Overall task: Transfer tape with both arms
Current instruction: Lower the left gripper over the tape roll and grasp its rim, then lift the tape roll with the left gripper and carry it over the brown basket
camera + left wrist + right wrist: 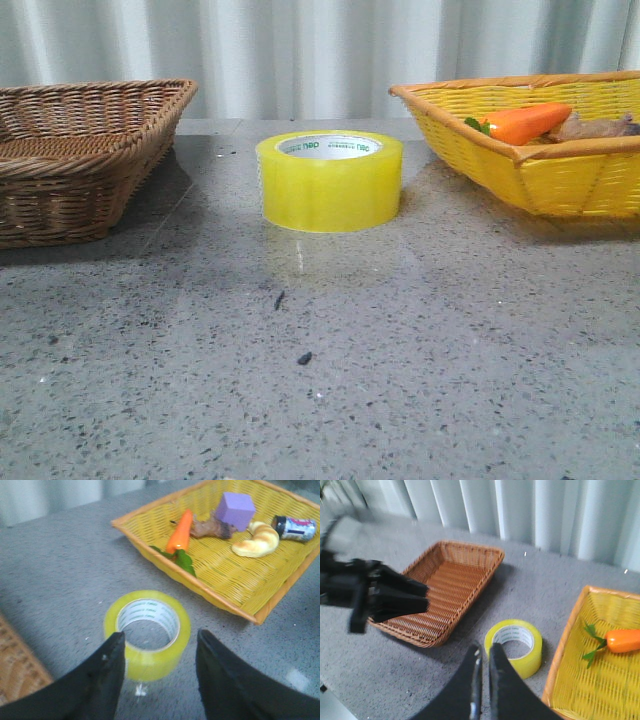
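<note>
The tape, a wide yellow roll with a white core, lies flat on the grey table between two baskets. In the left wrist view the tape sits just beyond my left gripper, which is open and apart from the roll, one finger overlapping its near edge. In the right wrist view my right gripper is shut with nothing in it, its tips short of the tape. Neither gripper shows in the front view.
A brown wicker basket stands left of the tape. To the right, a yellow basket holds an orange carrot, a purple block, a croissant and a can. The left arm hovers near the tape.
</note>
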Robot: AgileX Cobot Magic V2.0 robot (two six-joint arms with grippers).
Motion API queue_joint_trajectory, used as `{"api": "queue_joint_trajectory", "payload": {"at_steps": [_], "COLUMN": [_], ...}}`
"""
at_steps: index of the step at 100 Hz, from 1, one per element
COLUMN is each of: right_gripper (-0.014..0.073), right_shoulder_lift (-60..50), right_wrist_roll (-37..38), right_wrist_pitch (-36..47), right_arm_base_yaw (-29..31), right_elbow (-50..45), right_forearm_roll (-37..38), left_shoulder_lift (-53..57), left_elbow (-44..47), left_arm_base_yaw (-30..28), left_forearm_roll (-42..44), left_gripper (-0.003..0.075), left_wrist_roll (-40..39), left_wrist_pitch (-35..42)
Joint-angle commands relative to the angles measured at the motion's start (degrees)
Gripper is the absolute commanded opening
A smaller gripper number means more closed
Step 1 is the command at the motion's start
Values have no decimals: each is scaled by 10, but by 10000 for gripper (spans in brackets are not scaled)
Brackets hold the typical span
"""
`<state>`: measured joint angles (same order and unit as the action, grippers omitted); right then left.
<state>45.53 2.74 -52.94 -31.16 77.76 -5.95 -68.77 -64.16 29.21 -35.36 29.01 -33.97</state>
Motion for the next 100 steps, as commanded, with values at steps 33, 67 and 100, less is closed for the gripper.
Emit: {"api": "queue_joint_trajectory", "payload": {"at_steps": [33, 67, 100], "right_gripper": [-57, -57, -57], "right_shoulder_lift": [-236, -237, -237], "right_wrist_roll": [100, 101, 101], "right_wrist_pitch": [105, 72, 85], "right_arm_base_yaw": [1, 1, 1], "right_elbow": [-168, -168, -168], "right_forearm_roll": [48, 51, 65], "left_shoulder_lift": [-253, -325, -371], "left_elbow": [-277, -295, -292], "left_arm_base_yaw": [8, 12, 22], "left_forearm_roll": [40, 113, 119], "left_gripper": [449, 449, 449], "left_wrist_roll": [-57, -115, -115], "left_wrist_pitch": [-141, -159, -149]}}
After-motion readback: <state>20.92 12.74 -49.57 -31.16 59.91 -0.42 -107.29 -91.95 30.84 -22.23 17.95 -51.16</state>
